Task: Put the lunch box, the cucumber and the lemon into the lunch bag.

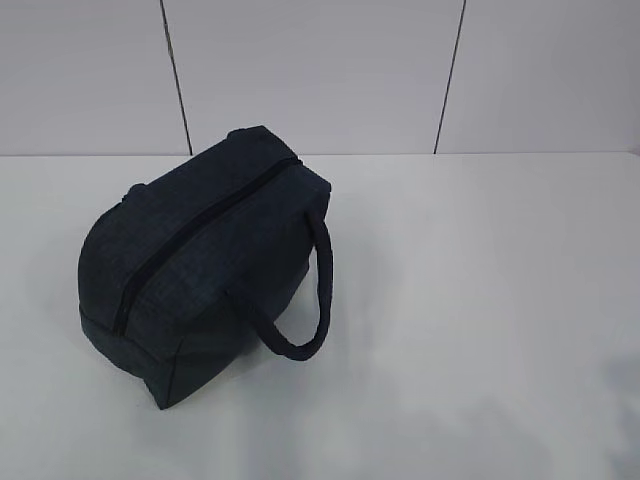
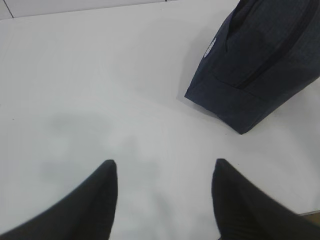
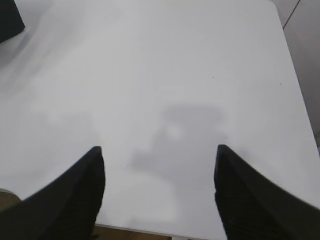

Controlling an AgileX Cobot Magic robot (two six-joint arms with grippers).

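The lunch bag (image 1: 200,275) sits left of centre on the white counter (image 1: 480,300), zipper (image 1: 200,235) closed, its long axis running from lower left to upper right. In the left wrist view it lies at upper right of the left claw (image 2: 165,167), the nearer one. Both claws, the right claw (image 3: 159,152) too, hover wide and empty (lunch box, cucumber and lemon unseen).

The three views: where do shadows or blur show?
Exterior view: soft shadow beside the lunch bag, image sharp. Left wrist view: the left hand is blurred, faint shadows on the table. Right wrist view: a clear arm shadow on the table, the right hand out of focus.
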